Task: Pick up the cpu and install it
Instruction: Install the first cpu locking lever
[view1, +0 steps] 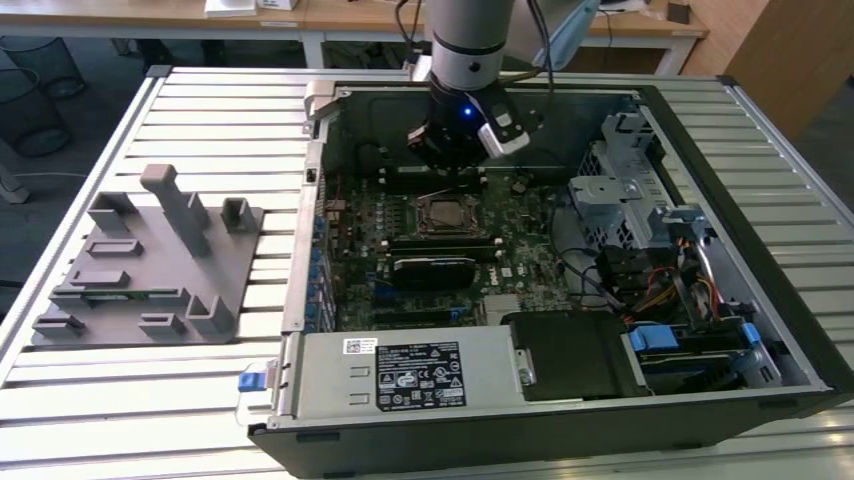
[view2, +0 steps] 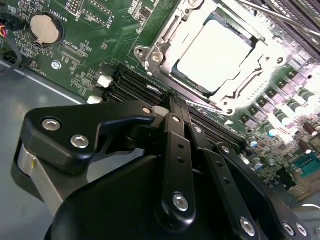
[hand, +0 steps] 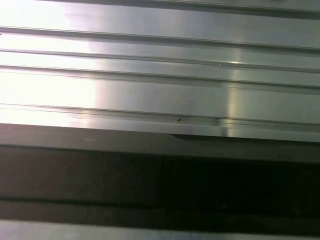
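The cpu (view2: 215, 52), a flat square chip with a bright silvery top, lies inside the metal-framed socket (view2: 150, 55) on the green motherboard (view2: 85, 55). In the exterior view the cpu (view1: 443, 214) sits mid-board inside the open computer case (view1: 747, 150). My gripper (view1: 451, 170) hangs low over the board just beyond the socket's far side. In the second wrist view its black linkages run together at the gripper (view2: 172, 102) tip, shut with nothing between the fingers, a short way from the socket's edge and apart from the chip.
A grey fixture tray (view1: 147, 270) with upright blocks lies on the ribbed metal table (hand: 160, 90) at the exterior view's left. Around the board are the power supply (view1: 400, 375), a drive cage and cables (view1: 641, 240), and black memory slots (view2: 132, 82) beside a coin battery (view2: 44, 27).
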